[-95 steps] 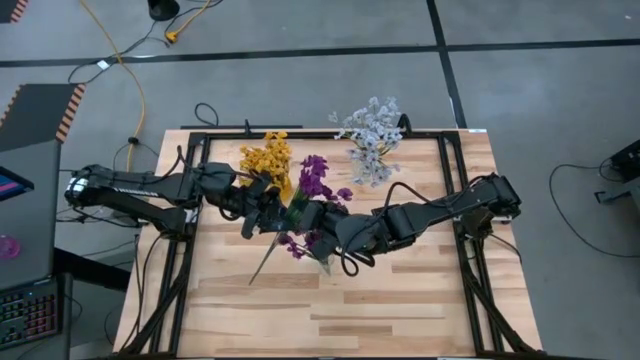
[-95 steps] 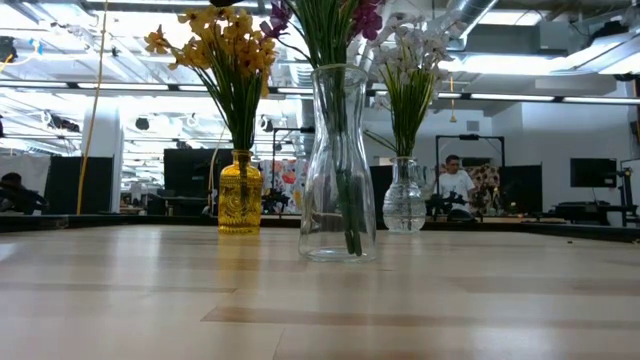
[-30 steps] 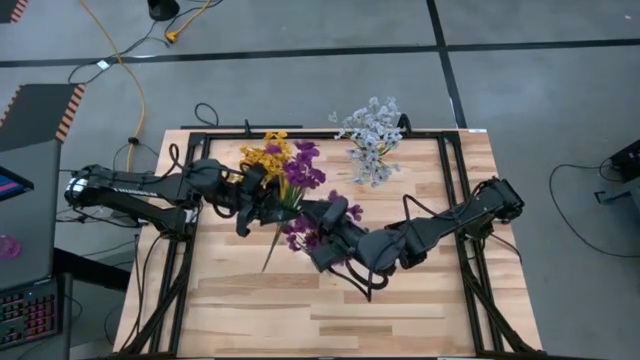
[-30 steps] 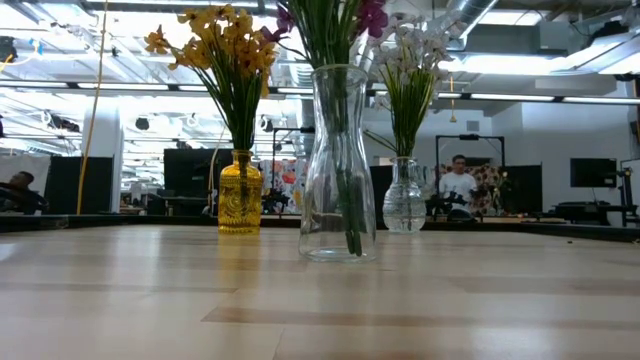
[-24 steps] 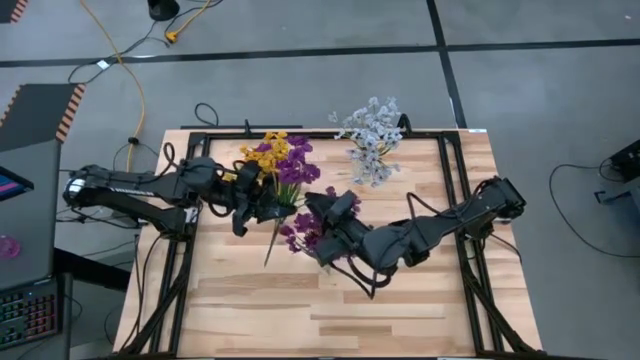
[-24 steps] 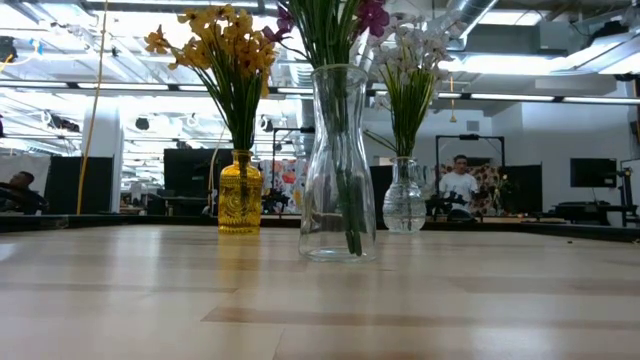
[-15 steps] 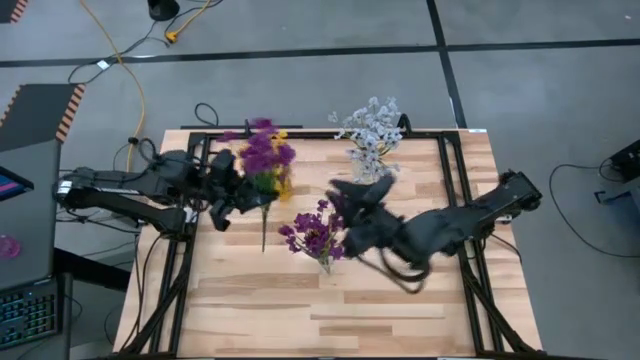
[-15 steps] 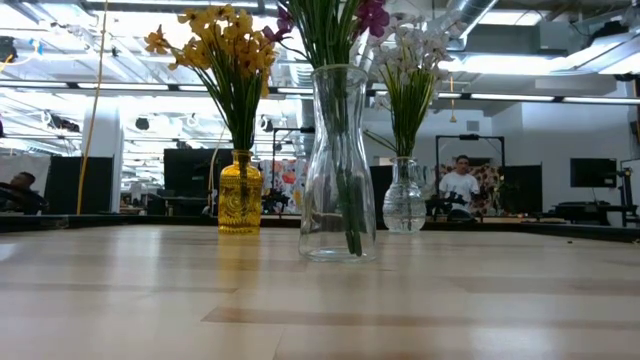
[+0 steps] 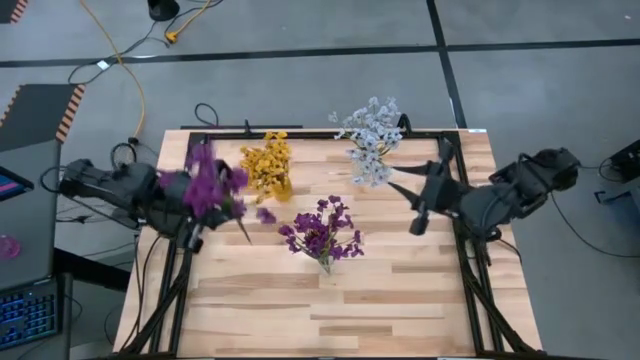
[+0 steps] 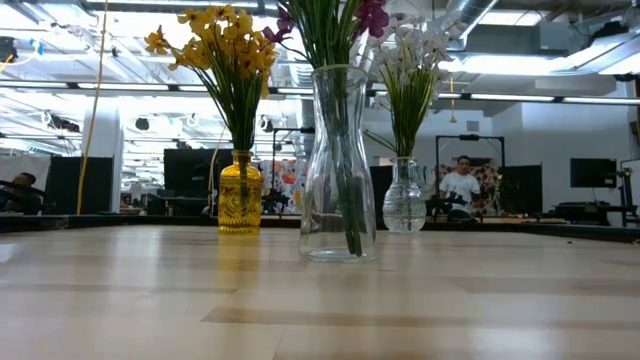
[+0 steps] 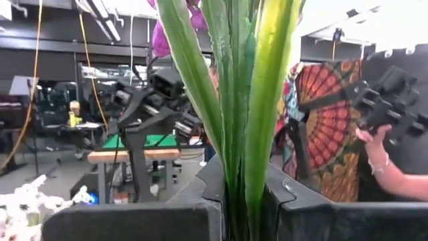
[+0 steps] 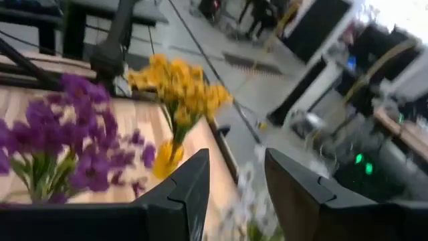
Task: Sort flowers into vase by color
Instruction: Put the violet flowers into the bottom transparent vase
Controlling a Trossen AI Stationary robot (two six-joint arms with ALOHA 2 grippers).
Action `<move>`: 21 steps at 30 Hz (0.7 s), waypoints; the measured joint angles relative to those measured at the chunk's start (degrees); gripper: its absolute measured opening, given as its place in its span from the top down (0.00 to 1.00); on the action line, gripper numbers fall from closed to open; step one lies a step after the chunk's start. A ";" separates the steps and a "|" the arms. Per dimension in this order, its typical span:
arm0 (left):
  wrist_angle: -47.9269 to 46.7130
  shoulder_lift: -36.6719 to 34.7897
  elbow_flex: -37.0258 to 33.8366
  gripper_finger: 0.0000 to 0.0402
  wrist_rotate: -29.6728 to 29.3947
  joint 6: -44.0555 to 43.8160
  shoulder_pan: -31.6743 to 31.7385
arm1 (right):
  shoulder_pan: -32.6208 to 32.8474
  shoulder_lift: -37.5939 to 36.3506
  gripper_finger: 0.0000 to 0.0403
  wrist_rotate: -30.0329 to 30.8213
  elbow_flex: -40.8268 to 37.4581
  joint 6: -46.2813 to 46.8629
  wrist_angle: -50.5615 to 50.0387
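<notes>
Altogether three vases [image 10: 338, 165], left fingers [image 11: 200, 201] clamped on one purple sprig [image 9: 206, 187], right fingers [image 12: 194, 184] apart.

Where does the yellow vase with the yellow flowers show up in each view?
High view: yellow flowers at the table's far edge, left of centre.
Low view: yellow vase, left of the clear vase.
Left wrist view: not in it.
Right wrist view: centre.
Shared landmark: the purple flowers beside it.
</notes>
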 joint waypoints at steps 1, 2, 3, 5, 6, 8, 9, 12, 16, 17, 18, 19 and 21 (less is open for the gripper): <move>1.71 0.07 -1.50 0.94 -1.80 1.34 -1.85 | 0.31 -0.76 0.58 0.92 -1.73 2.52 -0.78; 3.88 0.22 -3.26 0.94 -3.35 2.58 -3.61 | 0.67 -1.38 0.58 2.02 -3.66 4.50 -0.98; 7.04 0.50 -5.29 0.94 -4.54 3.81 -5.31 | 1.01 -2.01 0.58 3.07 -5.76 5.60 -0.81; 15.36 0.89 -9.45 0.94 -6.37 6.13 -8.17 | 1.63 -3.02 0.58 4.97 -9.68 7.62 -0.43; 19.41 1.13 -11.41 0.94 -7.26 7.03 -9.44 | 1.92 -3.54 0.58 5.98 -11.60 8.99 -0.16; 27.24 2.10 -15.53 0.94 -8.89 8.48 -11.66 | 2.39 -4.52 0.58 8.34 -15.08 12.53 0.07; 30.73 2.95 -17.39 0.94 -9.77 9.13 -12.48 | 2.48 -4.87 0.58 9.34 -16.72 14.53 0.15; 39.30 6.97 -21.57 0.94 -11.72 10.78 -13.94 | 2.50 -5.27 0.58 11.80 -21.43 20.93 0.36; 49.41 14.52 -22.71 0.94 -10.94 14.89 -14.40 | 2.08 -5.00 0.58 13.65 -26.71 28.85 0.52; 51.89 16.85 -22.71 0.94 -10.20 15.77 -14.41 | 2.08 -4.92 0.58 13.74 -27.88 30.64 0.53; 54.25 19.27 -22.61 0.94 -9.28 16.84 -14.41 | 2.08 -4.87 0.58 13.73 -29.06 32.21 0.48; 56.39 21.64 -22.26 0.94 -8.57 18.11 -14.41 | 2.08 -4.61 0.58 13.73 -30.15 33.75 0.78; 60.53 25.99 -21.05 0.94 -8.17 20.91 -14.40 | 1.93 -4.47 0.58 13.74 -32.39 36.49 1.79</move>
